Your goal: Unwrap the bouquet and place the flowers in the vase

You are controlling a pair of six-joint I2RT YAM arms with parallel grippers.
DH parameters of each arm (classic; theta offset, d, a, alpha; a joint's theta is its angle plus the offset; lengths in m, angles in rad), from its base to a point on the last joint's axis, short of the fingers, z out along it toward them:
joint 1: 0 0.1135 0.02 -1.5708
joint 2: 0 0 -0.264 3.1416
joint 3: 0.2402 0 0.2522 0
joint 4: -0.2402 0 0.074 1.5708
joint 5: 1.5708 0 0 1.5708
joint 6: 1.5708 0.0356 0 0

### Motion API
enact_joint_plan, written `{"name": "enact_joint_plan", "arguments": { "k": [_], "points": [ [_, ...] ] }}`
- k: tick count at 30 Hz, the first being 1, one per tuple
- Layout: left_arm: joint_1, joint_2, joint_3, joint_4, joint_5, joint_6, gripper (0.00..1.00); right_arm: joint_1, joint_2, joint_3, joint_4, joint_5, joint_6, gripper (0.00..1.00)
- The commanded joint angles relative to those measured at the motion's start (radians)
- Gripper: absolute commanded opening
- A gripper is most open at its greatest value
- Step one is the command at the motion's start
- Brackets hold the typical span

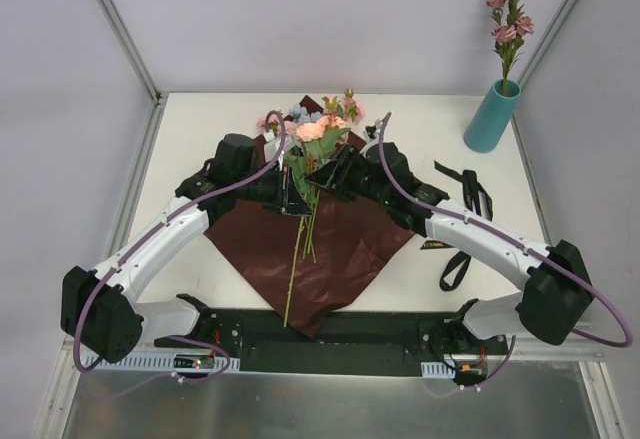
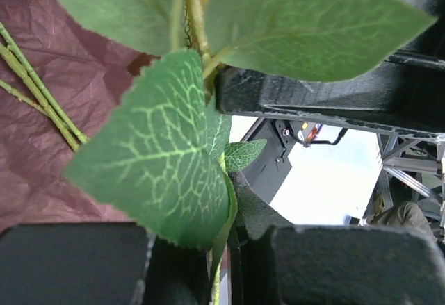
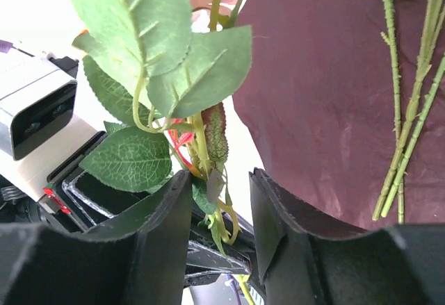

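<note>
- The right gripper (image 3: 221, 180), low in its wrist view, stood apart astride a stem of the flowers (image 3: 198, 76); closing might pinch only leaves and slip.
- The left gripper (image 2: 208, 249) was clamped on a stem; opposed pulls could bend it.
- Other stems lay on the maroon wrap (image 1: 330, 249), mid-frame.
- The vase (image 1: 492, 117), upper right, stood well apart; a swinging stem might topple it.

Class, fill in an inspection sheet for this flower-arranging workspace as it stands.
Surface: white table.
Job's things: flowers lie on the opened maroon paper; teal vase, far right, holds one pink stem.
Clutter: black ribbon loose beside the paper.
Grippers: left gripper shut on the flowers; right gripper jaws apart around leafy stems.
Cables: purple cables run along both arms.
Surroundings: white walls, metal frame posts.
</note>
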Motion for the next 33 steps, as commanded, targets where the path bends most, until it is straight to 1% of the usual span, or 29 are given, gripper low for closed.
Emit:
{"name": "enact_joint_plan", "arguments": {
  "k": [1,2,3,4,5,6,9,10,13,14,16,19,21,22,26,29,31,33],
  "points": [
    [-0.004,-0.021,0.043,0.013,0.071,0.026,0.00,0.008,0.035,0.048,0.134,-0.060,0.021,0.42],
    [-0.004,-0.023,0.043,0.011,0.070,0.029,0.00,0.010,0.038,0.042,0.156,-0.067,0.024,0.38],
    [-0.004,-0.028,0.041,0.008,0.065,0.030,0.00,0.011,0.038,0.037,0.182,-0.073,0.024,0.28],
    [-0.004,-0.031,0.043,0.005,0.059,0.030,0.00,0.011,0.037,0.030,0.200,-0.080,0.021,0.14],
    [-0.004,-0.034,0.043,0.002,0.056,0.030,0.00,0.011,0.032,0.025,0.219,-0.081,0.017,0.05],
    [-0.004,-0.037,0.044,-0.001,0.057,0.030,0.00,0.011,0.028,0.017,0.232,-0.081,0.013,0.00],
    [-0.004,-0.034,0.066,-0.030,0.060,0.042,0.01,0.010,0.014,-0.006,0.295,-0.098,0.001,0.00],
    [-0.002,-0.034,0.072,-0.046,0.057,0.047,0.09,0.010,0.012,-0.004,0.300,-0.104,-0.006,0.00],
    [-0.002,-0.047,0.070,-0.066,0.041,0.055,0.39,0.010,-0.001,-0.004,0.318,-0.097,-0.029,0.00],
    [-0.004,-0.055,0.066,-0.075,0.027,0.061,0.46,0.011,-0.009,-0.007,0.323,-0.086,-0.040,0.00],
    [-0.002,-0.072,0.061,-0.098,0.001,0.082,0.64,0.005,-0.024,-0.009,0.326,-0.057,-0.085,0.00],
    [-0.002,-0.090,0.064,-0.153,-0.030,0.127,0.78,-0.007,-0.066,-0.017,0.328,0.014,-0.166,0.00],
    [-0.002,-0.103,0.072,-0.197,-0.039,0.157,0.92,-0.024,-0.098,-0.024,0.326,0.061,-0.238,0.00],
    [-0.002,-0.107,0.073,-0.219,-0.044,0.173,0.98,-0.038,-0.119,-0.026,0.325,0.109,-0.278,0.00],
    [-0.004,-0.139,0.064,-0.273,-0.084,0.220,0.99,-0.105,-0.161,-0.014,0.306,0.186,-0.434,0.00],
    [-0.002,-0.170,0.043,-0.282,-0.137,0.242,0.99,-0.151,-0.185,0.000,0.305,0.265,-0.590,0.00],
    [-0.002,-0.184,0.040,-0.296,-0.194,0.256,0.99,-0.186,-0.193,0.019,0.308,0.336,-0.707,0.00],
    [-0.002,-0.199,0.047,-0.320,-0.263,0.265,0.99,-0.231,-0.196,0.042,0.317,0.361,-0.805,0.00]
  ]
}}
